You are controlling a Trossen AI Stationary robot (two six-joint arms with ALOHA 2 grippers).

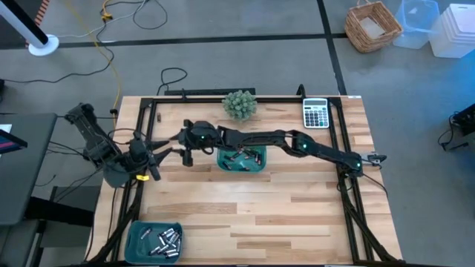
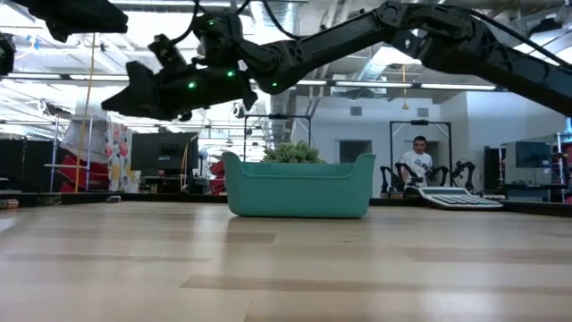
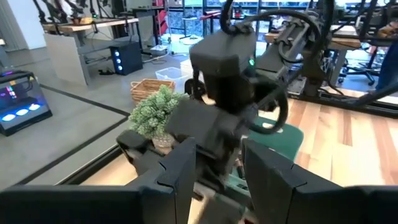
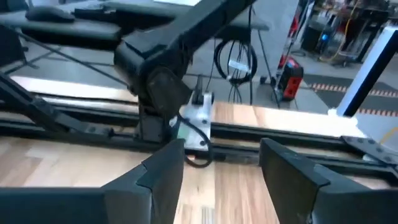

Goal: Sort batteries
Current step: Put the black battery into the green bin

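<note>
The right claw (image 1: 187, 154) is open and empty, close to the left claw (image 1: 157, 153), also open. They could bump together.

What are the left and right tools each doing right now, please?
Left tool: fingers parted, nothing visibly between them; it is partly open.
Right tool: open, holding nothing, raised left of the teal tray.

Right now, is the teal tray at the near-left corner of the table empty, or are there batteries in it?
Not empty. The teal plastic tray at the near-left corner holds a loose cluster of small silvery cylindrical batteries, seen from above.
</note>
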